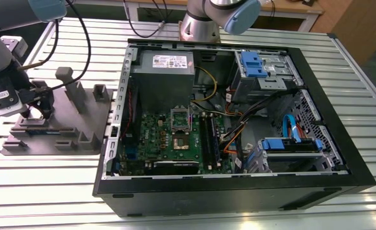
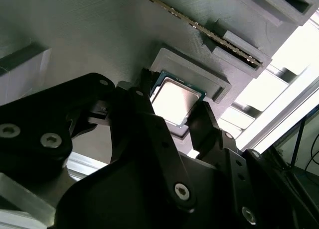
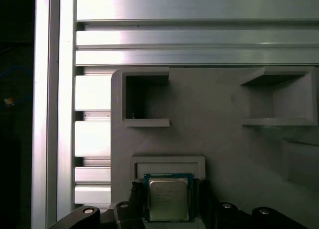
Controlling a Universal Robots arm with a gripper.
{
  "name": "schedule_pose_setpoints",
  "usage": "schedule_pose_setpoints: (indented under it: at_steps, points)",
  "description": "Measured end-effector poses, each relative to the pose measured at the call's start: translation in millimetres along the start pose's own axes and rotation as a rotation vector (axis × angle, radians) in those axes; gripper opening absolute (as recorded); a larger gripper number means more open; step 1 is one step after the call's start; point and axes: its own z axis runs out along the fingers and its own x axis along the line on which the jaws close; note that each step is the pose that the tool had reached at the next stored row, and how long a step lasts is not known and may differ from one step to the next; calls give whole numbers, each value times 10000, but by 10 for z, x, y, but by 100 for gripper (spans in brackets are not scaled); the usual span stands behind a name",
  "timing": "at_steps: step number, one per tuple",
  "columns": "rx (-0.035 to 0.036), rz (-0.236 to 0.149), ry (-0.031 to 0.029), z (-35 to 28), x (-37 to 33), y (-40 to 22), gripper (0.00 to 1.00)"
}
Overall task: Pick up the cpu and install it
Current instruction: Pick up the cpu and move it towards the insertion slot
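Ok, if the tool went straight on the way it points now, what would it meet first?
Probably the chip, lying in its recess on the grey holder right ahead of the tool; depth is unclear.

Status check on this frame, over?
Arm's gripper down at the cpu. It sits in the grey fixture recess, not lifted. The motherboard socket in the open case has no cable across it.
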Motion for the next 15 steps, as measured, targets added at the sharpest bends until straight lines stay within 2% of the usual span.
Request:
schedule_pose_setpoints:
  at_steps: [15]
  points:
    - [0,-183,9,-16,0,17,56]
